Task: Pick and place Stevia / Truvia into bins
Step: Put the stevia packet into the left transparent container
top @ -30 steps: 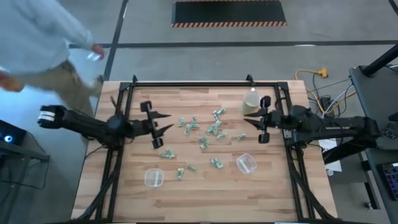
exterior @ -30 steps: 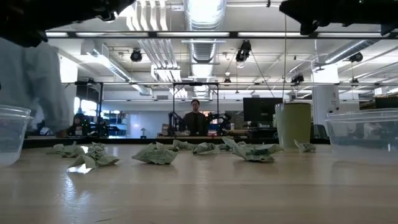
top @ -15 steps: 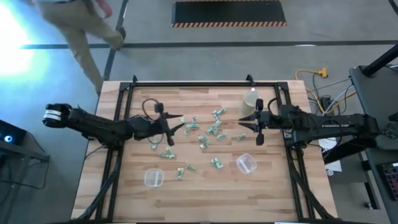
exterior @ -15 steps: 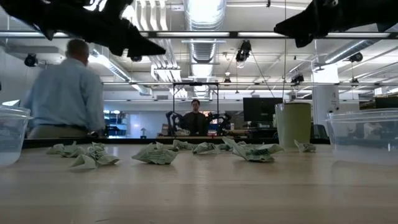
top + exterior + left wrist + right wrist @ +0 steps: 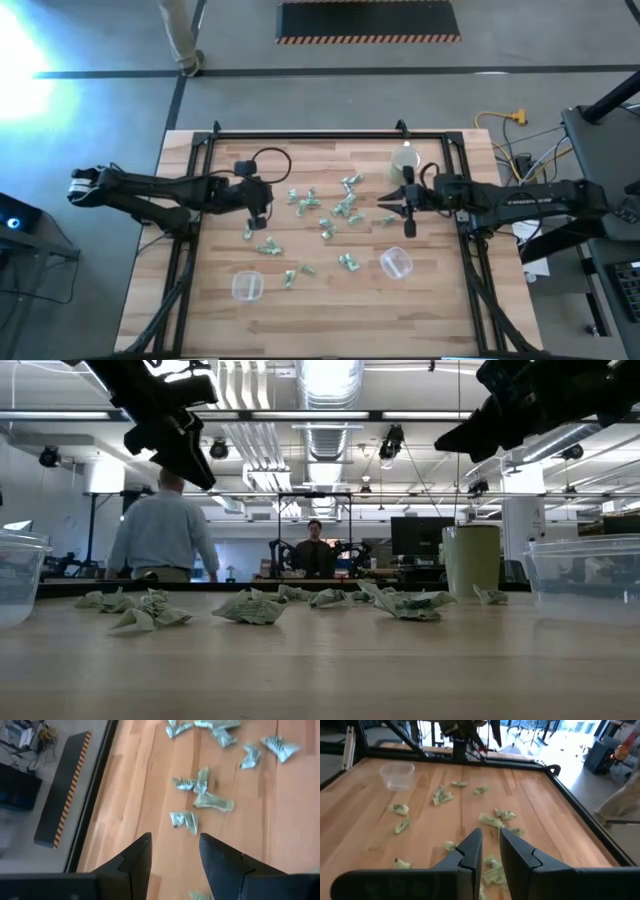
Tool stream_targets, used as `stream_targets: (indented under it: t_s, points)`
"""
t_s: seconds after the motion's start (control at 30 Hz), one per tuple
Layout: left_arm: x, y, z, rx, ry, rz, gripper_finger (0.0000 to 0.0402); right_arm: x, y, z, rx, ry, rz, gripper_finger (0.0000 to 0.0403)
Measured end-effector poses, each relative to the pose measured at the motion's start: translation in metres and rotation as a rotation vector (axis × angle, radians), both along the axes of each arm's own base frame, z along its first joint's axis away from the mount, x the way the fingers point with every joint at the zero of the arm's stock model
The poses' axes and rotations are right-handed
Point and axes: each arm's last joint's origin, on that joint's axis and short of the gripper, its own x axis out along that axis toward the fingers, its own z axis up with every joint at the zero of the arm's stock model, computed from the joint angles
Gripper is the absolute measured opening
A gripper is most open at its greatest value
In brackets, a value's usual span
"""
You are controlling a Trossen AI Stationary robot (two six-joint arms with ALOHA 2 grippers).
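Several pale green-and-white Stevia sachets lie crumpled and scattered on the middle of the wooden table; they also show in the left wrist view. Two clear bins stand toward the near edge, one at the left and one at the right. My left gripper hangs open above the left end of the scatter, slanting down, with bare wood and a sachet beyond its fingers. My right gripper hovers at the right end of the scatter, nearly level, its fingers a narrow gap apart with nothing between them.
A beige round cup stands at the far right of the table, just behind my right gripper. A black metal frame runs round the tabletop. A person stands beyond the far edge, with others deeper in the room.
My left gripper reached toward the table's right, then drew back a little and tipped steeply from level to pointing down over the sachets. My right gripper moved toward the table's left, sank and tipped slightly down. The person beyond the far left corner walked away.
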Motion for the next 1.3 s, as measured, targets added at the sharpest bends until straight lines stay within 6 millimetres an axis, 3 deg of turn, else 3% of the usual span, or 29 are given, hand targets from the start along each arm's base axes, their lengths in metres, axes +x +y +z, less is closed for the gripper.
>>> stream_targets:
  t_s: [0.17,0.4,0.9,1.3]
  points:
    - [-0.002,0.001,-0.008,-0.057,0.036,0.009,0.0148,0.004,0.0,-0.005,-0.001,0.027,0.001,0.0057]
    - [-0.006,0.016,-0.036,-0.17,0.186,0.1,0.0148,0.007,-0.001,-0.005,-0.008,0.015,0.003,0.0057]
    - [0.015,0.035,-0.086,-0.363,0.437,0.108,0.0148,0.008,-0.001,-0.006,-0.008,0.017,0.004,0.0057]
    - [0.019,0.037,-0.101,-0.326,0.579,-0.091,0.0148,0.008,-0.001,-0.006,-0.009,0.017,0.005,0.0057]
